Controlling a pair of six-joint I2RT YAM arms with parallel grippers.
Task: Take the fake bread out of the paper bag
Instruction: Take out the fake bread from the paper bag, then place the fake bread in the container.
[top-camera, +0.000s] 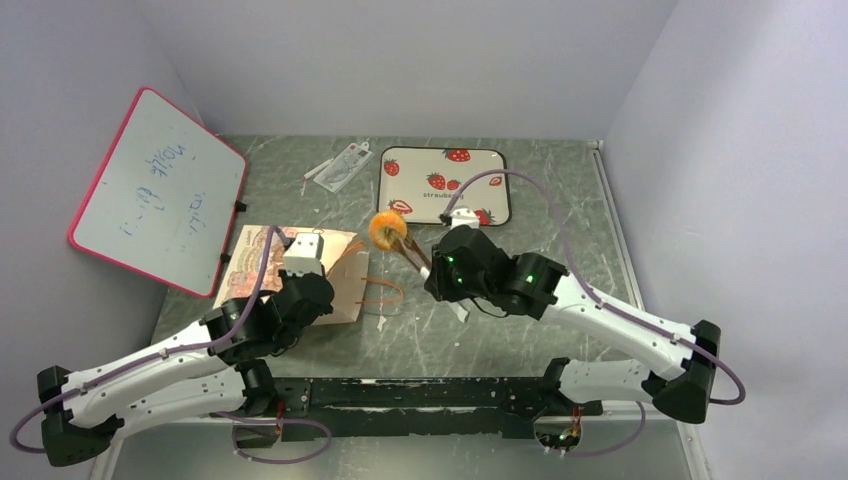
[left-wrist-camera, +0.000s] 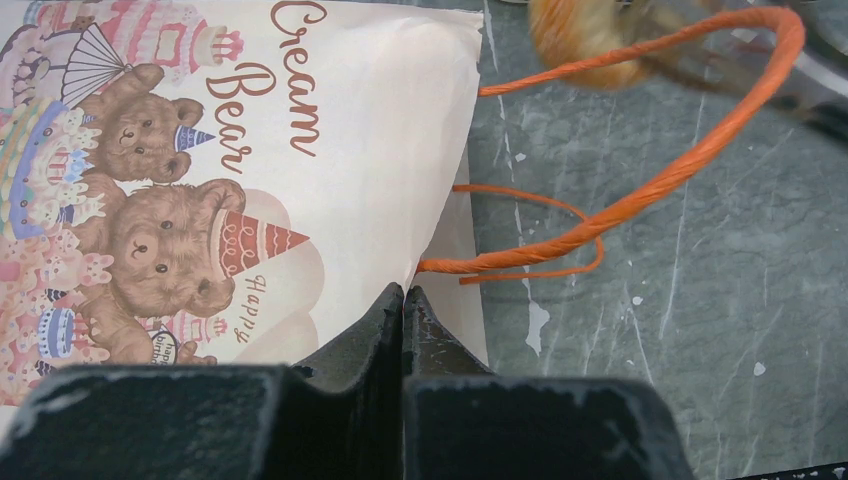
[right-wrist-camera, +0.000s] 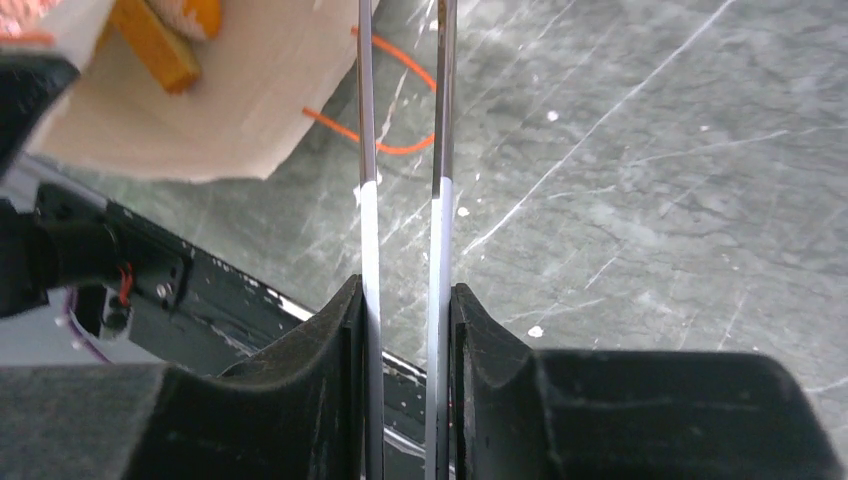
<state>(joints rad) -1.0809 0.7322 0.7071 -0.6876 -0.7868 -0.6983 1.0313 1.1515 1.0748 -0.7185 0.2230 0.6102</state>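
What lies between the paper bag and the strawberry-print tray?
In the top external view, one ring-shaped fake bread is between the paper bag and the strawberry-print tray. It is pinched in tongs that the right gripper holds.

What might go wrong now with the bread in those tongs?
1. The bread sits only at the tips of the tongs in the right gripper; it might slip and drop.
2. The orange handle of the bag loops close to the bread; the tongs might snag it.
3. The left gripper pinches only the bag's edge, so a tug might pull it free.
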